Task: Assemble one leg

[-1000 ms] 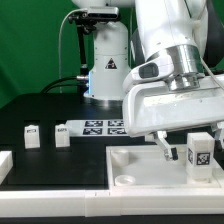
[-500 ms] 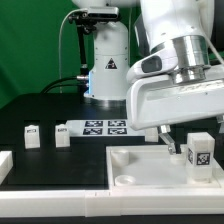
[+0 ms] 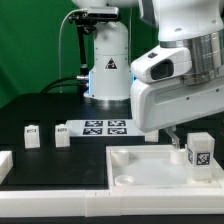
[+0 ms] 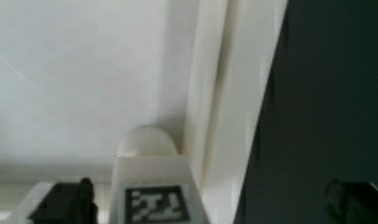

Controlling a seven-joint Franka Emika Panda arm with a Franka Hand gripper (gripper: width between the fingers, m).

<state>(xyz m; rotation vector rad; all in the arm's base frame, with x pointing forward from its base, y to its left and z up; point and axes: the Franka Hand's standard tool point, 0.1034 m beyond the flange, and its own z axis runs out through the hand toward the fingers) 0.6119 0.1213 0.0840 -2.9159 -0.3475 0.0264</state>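
One leg (image 3: 200,153), a small white block with a square marker tag, stands upright on the right part of the large white slab (image 3: 130,165). My gripper (image 3: 186,139) is around its upper part, open and holding nothing. In the wrist view the leg (image 4: 154,195) stands free between the dark fingertips (image 4: 65,200), nearer one of them, beside the slab's raised rim (image 4: 212,110). Two more legs (image 3: 32,135) (image 3: 62,135) stand on the black table at the exterior view's left.
The marker board (image 3: 105,127) lies on the table behind the slab. A white part (image 3: 5,165) shows at the exterior view's left edge. The arm's base (image 3: 105,60) stands at the back, with a green backdrop behind it.
My gripper has risen a little, still around the leg, and shifted slightly to the exterior view's right. The leg stays standing on the slab.
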